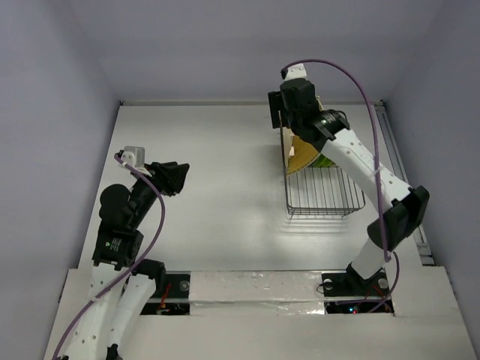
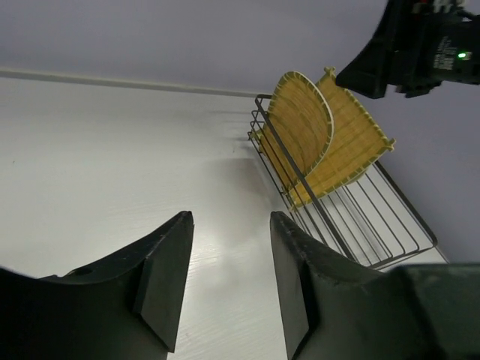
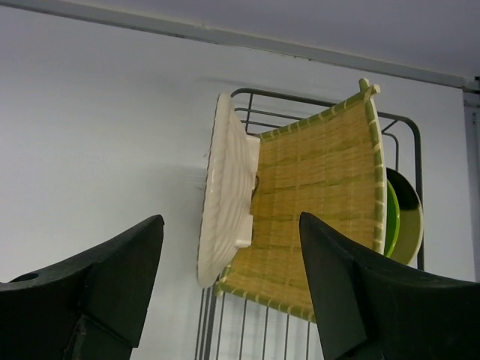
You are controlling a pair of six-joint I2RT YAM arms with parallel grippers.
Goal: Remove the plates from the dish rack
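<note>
The dark wire dish rack stands at the right of the white table. At its far end stand three plates on edge: a round cream plate with a woven yellow face, a square bamboo-patterned plate, and behind it a glossy lime green plate. My right gripper hovers open just above the rack's far end, its jaws wide either side of the cream plate's rim without touching it. My left gripper is open and empty over the table, well left of the rack.
The table ends at a back wall seam and side walls. A metal rail runs along the right edge beside the right arm. The near part of the rack holds nothing.
</note>
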